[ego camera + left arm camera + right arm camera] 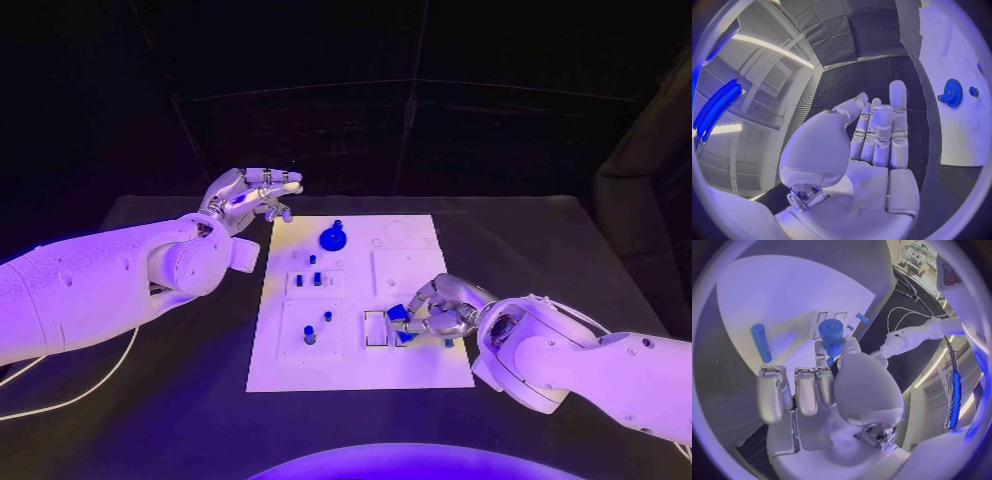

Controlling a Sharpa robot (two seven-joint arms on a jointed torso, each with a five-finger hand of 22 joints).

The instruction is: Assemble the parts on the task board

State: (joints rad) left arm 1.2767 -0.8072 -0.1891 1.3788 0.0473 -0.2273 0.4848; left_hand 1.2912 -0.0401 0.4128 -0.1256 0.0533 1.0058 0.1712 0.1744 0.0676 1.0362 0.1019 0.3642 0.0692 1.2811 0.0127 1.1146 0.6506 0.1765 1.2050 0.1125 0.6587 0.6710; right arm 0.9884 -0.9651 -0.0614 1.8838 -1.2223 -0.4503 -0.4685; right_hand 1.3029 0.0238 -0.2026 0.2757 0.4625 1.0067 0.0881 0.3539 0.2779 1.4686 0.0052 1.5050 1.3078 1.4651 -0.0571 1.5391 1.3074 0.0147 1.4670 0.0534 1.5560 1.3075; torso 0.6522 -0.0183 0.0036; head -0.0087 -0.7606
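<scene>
My left hand (254,193) hangs off the task board (418,290), beside its far left corner, palm sideways with the fingers (879,132) straight, side by side and holding nothing. It is well away from the loose parts, so I don't count on it for the coming move.

On the task board itself, the blue gear (333,238) sits near the far edge, with small blue pegs (307,334) standing in the plates toward the near left.

My right hand (440,310) is the working one, low over the near right part of the task board. It pinches a short blue cylinder (831,335) at the fingertips, its long axis running out from the fingers toward the white surface just beyond. A second blue cylinder (761,342) lies flat on the task board beside it, apart from my fingers. I judge the next move turns on lining the held piece's axis up with its socket; which socket, I cannot tell.
</scene>
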